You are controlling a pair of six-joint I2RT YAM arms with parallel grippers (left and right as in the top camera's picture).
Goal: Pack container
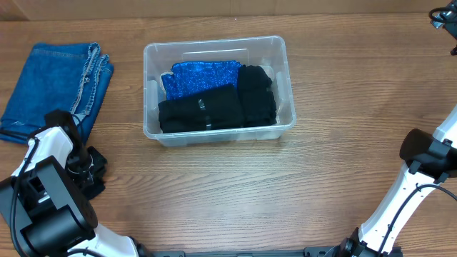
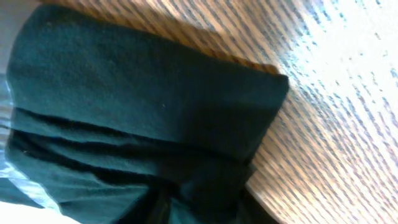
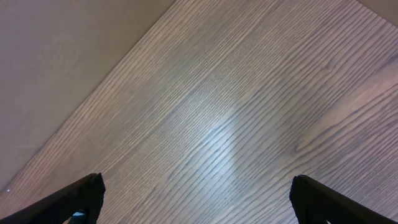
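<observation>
The container, a clear plastic bin, stands at the table's centre. It holds a sparkly blue garment at the back and black garments in front and at the right. Folded blue jeans lie on the table at the left. My left gripper is low at the front left, just past the jeans' near corner. The left wrist view is filled with dark folded cloth on the wood, and the fingers do not show clearly. My right gripper is open and empty over bare wood.
The right arm rises at the table's right edge. A black part shows at the far right corner. Wooden tabletop lies in front of the container.
</observation>
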